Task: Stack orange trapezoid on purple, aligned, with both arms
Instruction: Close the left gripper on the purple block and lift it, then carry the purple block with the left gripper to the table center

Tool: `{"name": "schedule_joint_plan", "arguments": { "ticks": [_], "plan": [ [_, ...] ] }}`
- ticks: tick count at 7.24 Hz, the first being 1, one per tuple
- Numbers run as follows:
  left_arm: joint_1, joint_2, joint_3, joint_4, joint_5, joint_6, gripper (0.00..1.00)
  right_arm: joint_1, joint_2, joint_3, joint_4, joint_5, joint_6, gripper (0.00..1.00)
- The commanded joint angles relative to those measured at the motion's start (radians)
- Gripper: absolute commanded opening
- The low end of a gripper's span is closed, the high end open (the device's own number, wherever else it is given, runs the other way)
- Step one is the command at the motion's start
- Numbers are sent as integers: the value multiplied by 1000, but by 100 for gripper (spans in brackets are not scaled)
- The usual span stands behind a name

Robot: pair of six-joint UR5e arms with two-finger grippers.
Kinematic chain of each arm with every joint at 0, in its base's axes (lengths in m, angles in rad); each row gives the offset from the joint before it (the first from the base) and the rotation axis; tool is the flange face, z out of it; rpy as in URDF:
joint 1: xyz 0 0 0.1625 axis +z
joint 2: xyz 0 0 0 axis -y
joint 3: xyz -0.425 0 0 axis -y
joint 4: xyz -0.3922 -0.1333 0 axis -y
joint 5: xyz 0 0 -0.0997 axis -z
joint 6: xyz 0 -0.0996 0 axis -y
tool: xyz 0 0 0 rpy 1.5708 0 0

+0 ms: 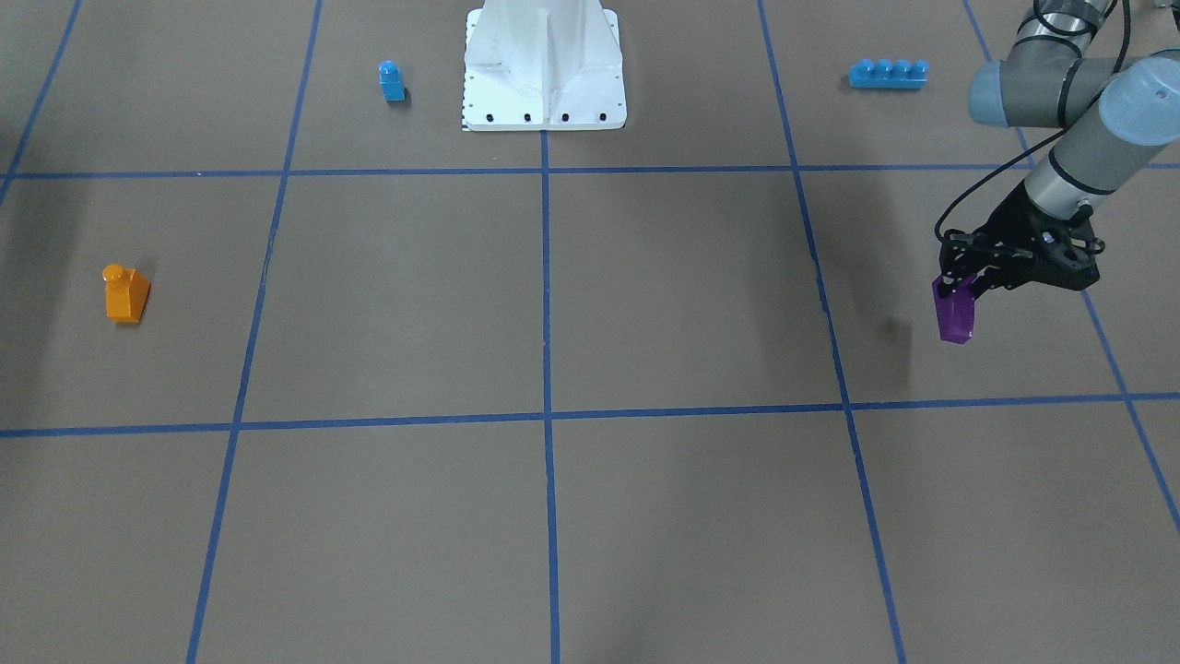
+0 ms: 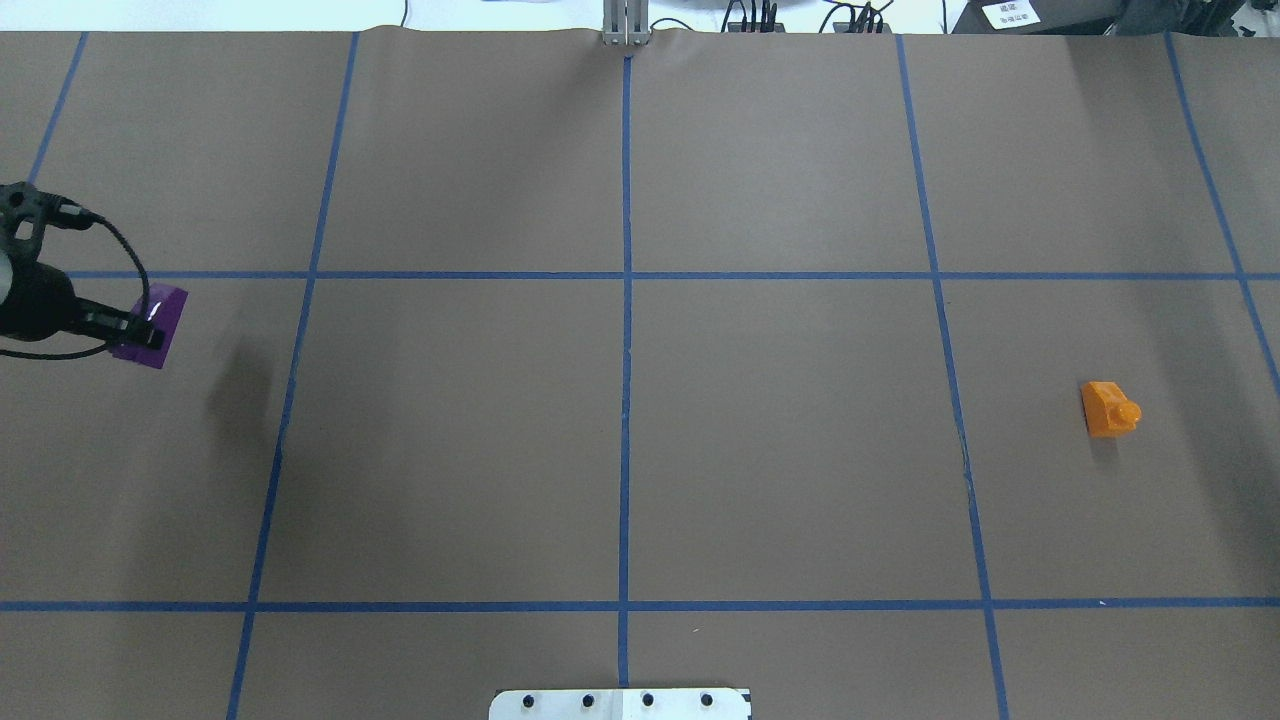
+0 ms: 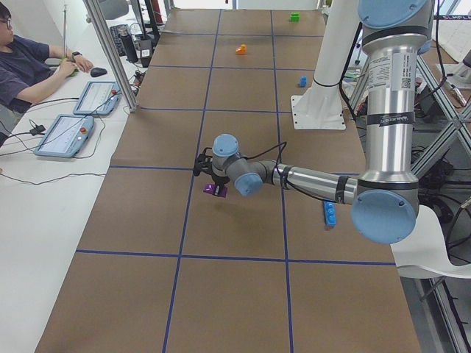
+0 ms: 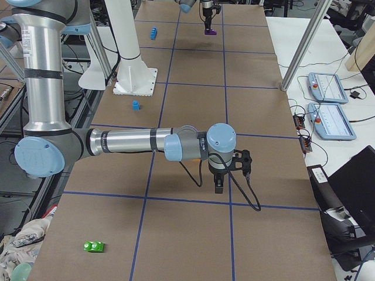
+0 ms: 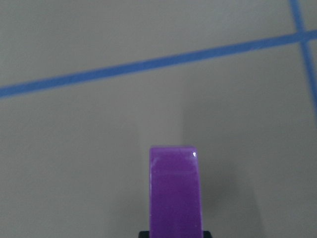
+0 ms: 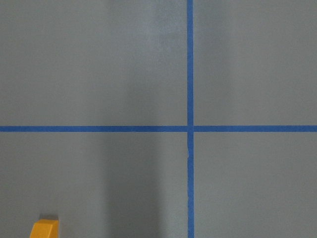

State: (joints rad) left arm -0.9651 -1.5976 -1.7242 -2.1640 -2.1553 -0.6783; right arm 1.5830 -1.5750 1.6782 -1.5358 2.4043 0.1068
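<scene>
The purple block (image 1: 955,315) hangs in my left gripper (image 1: 959,293), which is shut on it and holds it a little above the table at my far left. It also shows in the overhead view (image 2: 155,322) and the left wrist view (image 5: 176,188). The orange trapezoid (image 1: 124,295) stands alone on the table far to my right (image 2: 1108,408); its corner shows in the right wrist view (image 6: 44,229). My right gripper (image 4: 220,186) shows only in the exterior right view, hanging above the table; I cannot tell whether it is open or shut.
A small blue one-stud block (image 1: 392,81) and a long blue four-stud brick (image 1: 888,74) lie either side of the white robot base (image 1: 544,65). A green block (image 4: 94,246) lies at the right end. An operator (image 3: 29,66) sits beside the table with tablets.
</scene>
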Motion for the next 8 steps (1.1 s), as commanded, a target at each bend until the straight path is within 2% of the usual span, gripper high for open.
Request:
{"name": "schedule_joint_plan", "arguments": {
  "ticks": [1, 2, 3, 4, 6, 8],
  "plan": [
    [0, -259, -35, 269, 0, 0, 0, -3, -2, 8, 0, 4, 2, 100],
    [23, -401, -35, 424, 2, -1, 0, -3, 7, 21, 0, 13, 5, 100],
    [116, -506, -23, 511, 56, -6, 0, -6, -2, 17, 6, 12, 7, 100],
    [197, -616, 30, 521, 183, -10, 0, -9, -8, 12, 6, 9, 5, 100],
    [276, -785, 186, 513, 225, -38, 0, -27, -17, 9, 8, 6, 7, 100],
    [336, -896, 323, 509, 265, -43, 0, -34, -14, 11, 6, 15, 42, 100]
  ]
}}
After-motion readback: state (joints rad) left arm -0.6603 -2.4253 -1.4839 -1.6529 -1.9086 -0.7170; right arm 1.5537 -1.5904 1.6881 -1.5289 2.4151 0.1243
